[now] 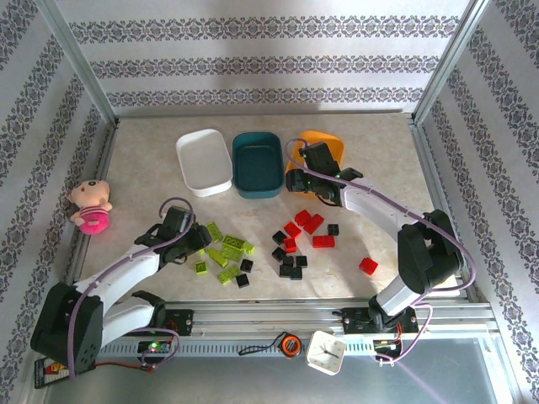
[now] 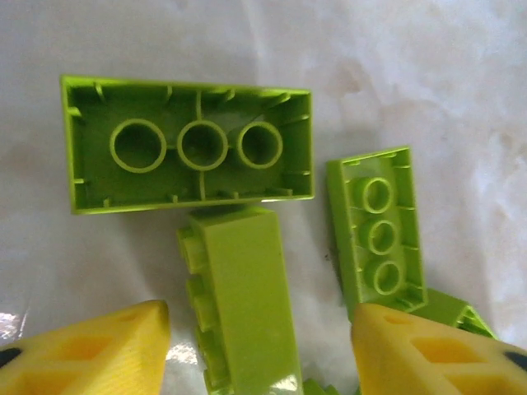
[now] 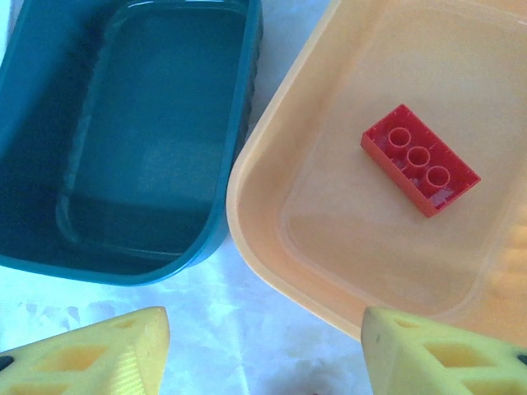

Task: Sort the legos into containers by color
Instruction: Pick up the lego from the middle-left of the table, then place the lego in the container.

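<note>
My left gripper (image 1: 195, 238) hangs low over the lime green legos (image 1: 232, 248). Its yellow fingers stand open on either side of a lime brick lying on its side (image 2: 243, 296), with a gap at each side (image 2: 259, 354). Two more lime bricks lie studs-down beyond it, a large one (image 2: 189, 144) and a smaller one (image 2: 379, 230). My right gripper (image 1: 305, 178) is open and empty (image 3: 263, 354) at the near edge of the orange container (image 3: 272, 239), which holds one red brick (image 3: 420, 160). The teal container (image 3: 206, 239) holds nothing. The white container (image 1: 203, 162) stands to its left.
Red legos (image 1: 307, 223) and black legos (image 1: 290, 263) lie scattered mid-table, with one red brick (image 1: 368, 266) off to the right. A pink-and-cream doll (image 1: 91, 206) sits at the left edge. Metal frame posts and patterned walls ring the table.
</note>
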### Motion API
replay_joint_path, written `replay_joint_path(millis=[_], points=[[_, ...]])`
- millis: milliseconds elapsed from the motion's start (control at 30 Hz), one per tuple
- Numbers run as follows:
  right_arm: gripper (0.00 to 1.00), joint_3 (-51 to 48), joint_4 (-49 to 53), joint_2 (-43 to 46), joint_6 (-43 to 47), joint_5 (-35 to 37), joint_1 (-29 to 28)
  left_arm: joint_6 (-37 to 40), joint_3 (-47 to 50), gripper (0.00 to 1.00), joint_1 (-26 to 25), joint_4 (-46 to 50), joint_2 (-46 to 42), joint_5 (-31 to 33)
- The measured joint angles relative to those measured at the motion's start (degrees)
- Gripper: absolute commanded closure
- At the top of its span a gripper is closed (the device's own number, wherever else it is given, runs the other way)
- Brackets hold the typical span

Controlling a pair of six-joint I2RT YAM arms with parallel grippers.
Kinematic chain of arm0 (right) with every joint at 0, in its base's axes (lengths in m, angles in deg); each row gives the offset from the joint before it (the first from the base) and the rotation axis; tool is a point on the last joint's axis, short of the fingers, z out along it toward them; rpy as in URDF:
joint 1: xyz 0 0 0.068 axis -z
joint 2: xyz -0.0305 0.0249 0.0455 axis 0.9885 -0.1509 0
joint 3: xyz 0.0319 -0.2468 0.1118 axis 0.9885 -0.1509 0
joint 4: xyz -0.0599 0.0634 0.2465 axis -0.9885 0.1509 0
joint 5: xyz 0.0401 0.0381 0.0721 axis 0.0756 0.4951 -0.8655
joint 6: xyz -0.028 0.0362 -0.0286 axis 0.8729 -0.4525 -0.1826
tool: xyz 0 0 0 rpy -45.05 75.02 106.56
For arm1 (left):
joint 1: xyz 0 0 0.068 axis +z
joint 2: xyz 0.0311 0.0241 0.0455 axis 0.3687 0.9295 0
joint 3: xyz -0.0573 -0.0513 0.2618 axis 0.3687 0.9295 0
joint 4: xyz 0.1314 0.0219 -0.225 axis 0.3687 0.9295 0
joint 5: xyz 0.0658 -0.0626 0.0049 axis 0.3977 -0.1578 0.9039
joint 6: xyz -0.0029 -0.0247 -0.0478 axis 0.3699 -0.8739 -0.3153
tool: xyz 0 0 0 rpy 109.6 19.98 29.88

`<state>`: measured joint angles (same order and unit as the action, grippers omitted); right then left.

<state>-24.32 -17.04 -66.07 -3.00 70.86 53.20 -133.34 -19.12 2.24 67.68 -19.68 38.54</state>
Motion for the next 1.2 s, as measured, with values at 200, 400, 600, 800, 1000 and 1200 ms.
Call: replay_joint_path(millis=[200, 400, 600, 800, 1000, 1200], points=[[0.37, -0.92, -0.57, 2.34, 0.0, -0.13, 0.0, 0.33, -0.46, 0.72, -0.9, -0.7, 4.17, 2.38], [0.36, -2.97, -1.27, 3.43, -0.02, -0.13, 0.0, 0.39, -1.77, 0.91, -1.31, -0.74, 4.15, 2.73], [0.36, -4.85, -2.16, 4.33, -0.46, -0.02, 0.17, 0.48, -8.0, 0.93, -6.14, 2.19, 1.18, 2.54], [0.36, -8.87, -3.96, 7.3, -2.45, 0.63, 0.87, 2.19, -24.87, 0.93, -9.4, 0.68, 11.76, 0.04], [0.36, -13.35, -4.07, 10.51, -3.69, 1.53, 1.03, 5.44, -46.18, 0.94, -9.49, -1.55, 32.2, -1.97], [0.35, -17.99, -2.47, 17.86, -4.83, 1.84, 1.03, 8.15, -64.67, 0.96, -8.57, -0.26, 48.43, -1.88]])
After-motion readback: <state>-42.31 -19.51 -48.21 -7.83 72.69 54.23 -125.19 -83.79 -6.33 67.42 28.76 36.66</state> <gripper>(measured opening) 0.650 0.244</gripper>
